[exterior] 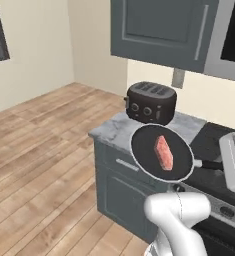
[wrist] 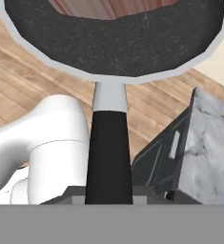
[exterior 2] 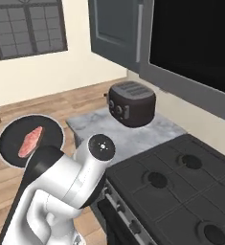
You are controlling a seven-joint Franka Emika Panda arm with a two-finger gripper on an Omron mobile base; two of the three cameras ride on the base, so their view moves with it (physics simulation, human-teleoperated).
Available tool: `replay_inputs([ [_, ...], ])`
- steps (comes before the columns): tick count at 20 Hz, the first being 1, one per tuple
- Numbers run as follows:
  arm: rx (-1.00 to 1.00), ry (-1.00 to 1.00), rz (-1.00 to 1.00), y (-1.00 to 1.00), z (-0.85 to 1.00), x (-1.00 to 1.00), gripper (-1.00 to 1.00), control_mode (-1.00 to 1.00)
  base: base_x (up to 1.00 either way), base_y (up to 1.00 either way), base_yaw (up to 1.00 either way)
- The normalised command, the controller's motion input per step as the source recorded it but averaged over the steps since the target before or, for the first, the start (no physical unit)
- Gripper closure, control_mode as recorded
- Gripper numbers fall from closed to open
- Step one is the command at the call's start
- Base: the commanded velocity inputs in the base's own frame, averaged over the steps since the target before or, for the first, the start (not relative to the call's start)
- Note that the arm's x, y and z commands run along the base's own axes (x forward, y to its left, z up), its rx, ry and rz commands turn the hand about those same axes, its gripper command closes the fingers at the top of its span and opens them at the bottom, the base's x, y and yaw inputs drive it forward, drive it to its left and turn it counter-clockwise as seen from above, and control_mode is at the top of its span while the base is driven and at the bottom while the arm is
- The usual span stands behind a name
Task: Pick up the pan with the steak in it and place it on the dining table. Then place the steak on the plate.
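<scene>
Pan (exterior: 161, 152) with steak (exterior: 164, 152) aloft in gripper (wrist: 108, 198), beside toaster (exterior: 151, 102)

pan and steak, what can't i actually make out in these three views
- Jaws: in the hand view the pan handle runs down behind the bottom edge, so the grip on it is hidden.
- Steak: hand view, cut off by the top edge; just a red strip shows.
- Pan handle: right base view, hidden behind the arm below the pan.
- Gripper: left base view, cut by the right edge.
- Stove front knobs: both base views, too small or blocked by the arm.
</scene>
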Motion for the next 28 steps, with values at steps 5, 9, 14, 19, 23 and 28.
replay_inputs([
  [5,0.00,0.00,0.00,0.00,0.00,0.00,1.00,1.00,-0.04,0.00,0.50],
  [9,0.00,0.00,0.00,0.00,0.00,0.00,1.00,1.00,-0.04,0.00,0.50],
  [14,0.00,0.00,0.00,0.00,0.00,0.00,1.00,1.00,-0.04,0.00,0.50],
  [19,0.00,0.00,0.00,0.00,0.00,0.00,1.00,1.00,-0.04,0.00,0.50],
  [23,0.00,0.00,0.00,0.00,0.00,0.00,1.00,1.00,-0.05,0.00,0.50],
  [28,0.00,0.00,0.00,0.00,0.00,0.00,1.00,1.00,-0.05,0.00,0.50],
])
